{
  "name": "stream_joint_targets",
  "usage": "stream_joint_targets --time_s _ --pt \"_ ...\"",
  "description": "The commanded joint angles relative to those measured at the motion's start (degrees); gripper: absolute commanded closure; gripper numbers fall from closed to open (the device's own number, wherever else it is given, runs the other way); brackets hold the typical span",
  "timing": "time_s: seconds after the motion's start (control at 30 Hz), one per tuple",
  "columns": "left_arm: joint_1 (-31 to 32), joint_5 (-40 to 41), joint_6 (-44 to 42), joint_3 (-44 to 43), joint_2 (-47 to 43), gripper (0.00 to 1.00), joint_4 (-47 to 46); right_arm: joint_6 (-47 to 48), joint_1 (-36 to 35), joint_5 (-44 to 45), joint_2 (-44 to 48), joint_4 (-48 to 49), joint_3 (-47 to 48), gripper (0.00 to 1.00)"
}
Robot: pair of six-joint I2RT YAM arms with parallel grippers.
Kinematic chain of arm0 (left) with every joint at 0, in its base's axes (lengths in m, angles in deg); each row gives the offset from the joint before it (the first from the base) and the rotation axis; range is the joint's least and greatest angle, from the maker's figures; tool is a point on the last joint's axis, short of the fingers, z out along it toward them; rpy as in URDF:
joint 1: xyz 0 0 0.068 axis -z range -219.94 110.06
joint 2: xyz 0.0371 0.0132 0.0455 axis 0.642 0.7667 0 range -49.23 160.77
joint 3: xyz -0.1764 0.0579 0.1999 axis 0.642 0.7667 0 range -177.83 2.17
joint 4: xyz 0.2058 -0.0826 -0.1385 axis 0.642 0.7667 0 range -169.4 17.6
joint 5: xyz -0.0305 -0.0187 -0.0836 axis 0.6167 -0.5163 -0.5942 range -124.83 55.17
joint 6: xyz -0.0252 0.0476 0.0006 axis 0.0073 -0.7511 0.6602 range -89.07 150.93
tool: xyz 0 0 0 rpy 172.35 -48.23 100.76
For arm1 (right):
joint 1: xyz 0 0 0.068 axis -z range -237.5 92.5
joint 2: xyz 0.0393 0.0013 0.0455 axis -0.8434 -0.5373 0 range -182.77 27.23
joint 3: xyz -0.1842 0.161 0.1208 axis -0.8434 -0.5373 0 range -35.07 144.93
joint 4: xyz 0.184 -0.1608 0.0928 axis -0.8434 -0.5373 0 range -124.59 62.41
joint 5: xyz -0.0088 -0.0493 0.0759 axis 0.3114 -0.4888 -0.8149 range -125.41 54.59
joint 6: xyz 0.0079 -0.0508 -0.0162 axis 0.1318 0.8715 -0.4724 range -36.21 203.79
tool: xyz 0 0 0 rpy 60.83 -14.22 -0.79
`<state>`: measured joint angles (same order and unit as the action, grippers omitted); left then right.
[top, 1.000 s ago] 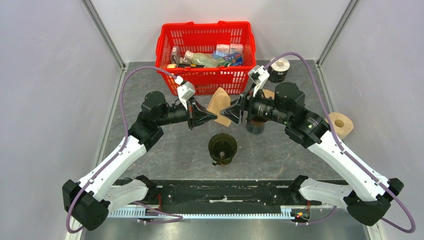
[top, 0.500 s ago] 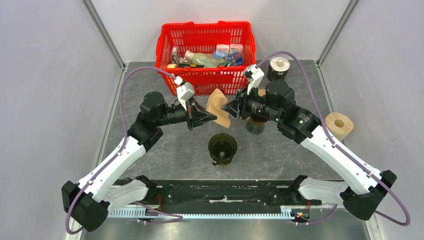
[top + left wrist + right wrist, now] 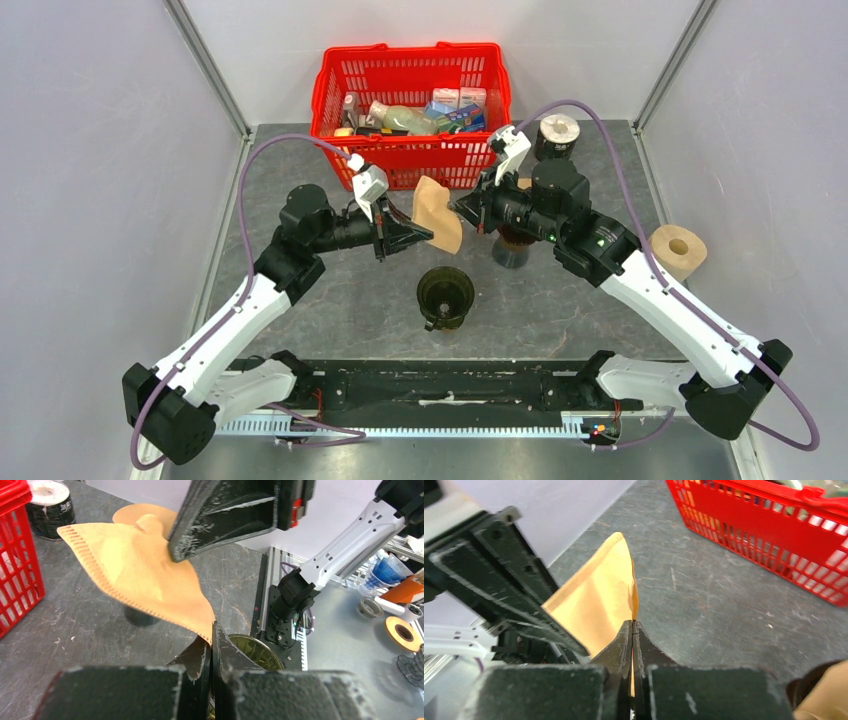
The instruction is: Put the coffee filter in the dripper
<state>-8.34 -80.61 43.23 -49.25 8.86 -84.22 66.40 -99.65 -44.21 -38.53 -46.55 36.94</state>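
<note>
A tan paper coffee filter [image 3: 438,213] hangs in the air between my two grippers, above and behind the dark round dripper [image 3: 445,293] on the table. My left gripper [image 3: 428,237] is shut on the filter's lower corner [image 3: 197,625]. My right gripper [image 3: 460,209] is shut on the filter's opposite edge [image 3: 599,600]. In the left wrist view the filter [image 3: 135,575] spreads out flat with its crimped seam showing, and the dripper's rim [image 3: 257,652] peeks out behind my fingers.
A red basket [image 3: 412,110] full of groceries stands at the back. A dark stand with more filters [image 3: 512,245] sits under my right arm. A tape roll [image 3: 557,133] and a paper roll [image 3: 683,247] lie to the right.
My right gripper moved left to the filter's edge and closed on it. The left gripper kept its hold and barely moved.
</note>
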Motion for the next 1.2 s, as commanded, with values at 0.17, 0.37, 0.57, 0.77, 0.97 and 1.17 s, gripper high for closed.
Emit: stream_joint_targets --time_s 0.17,0.37,0.57,0.77,0.97,1.17 --pt "0.0 1.9 0.4 -3.7 2.7 0.98 0.3 -6.4 -0.1 -23.5 -1.8 10.6 0.1 1.00" --pt "0.0 1.6 0.8 -2.1 1.0 0.98 -1.6 -7.6 -0.1 -25.0 -5.2 11.1 1.0 1.00" --pt "0.0 3.0 0.4 -1.0 -0.4 0.98 -1.8 -7.5 -0.1 -24.4 -4.9 11.6 0.6 1.00" --pt "0.0 3.2 -0.1 0.0 -1.0 0.98 -1.8 -4.0 -0.1 -15.6 0.4 8.1 -1.2 0.74" --pt "0.0 3.1 -1.9 1.4 -2.6 0.98 -1.8 -0.7 -0.1 -4.2 8.6 6.1 -4.6 0.38" --pt "0.0 2.6 -2.8 2.2 -3.6 0.98 -2.2 1.7 -0.1 2.0 11.8 2.4 -5.0 0.07"
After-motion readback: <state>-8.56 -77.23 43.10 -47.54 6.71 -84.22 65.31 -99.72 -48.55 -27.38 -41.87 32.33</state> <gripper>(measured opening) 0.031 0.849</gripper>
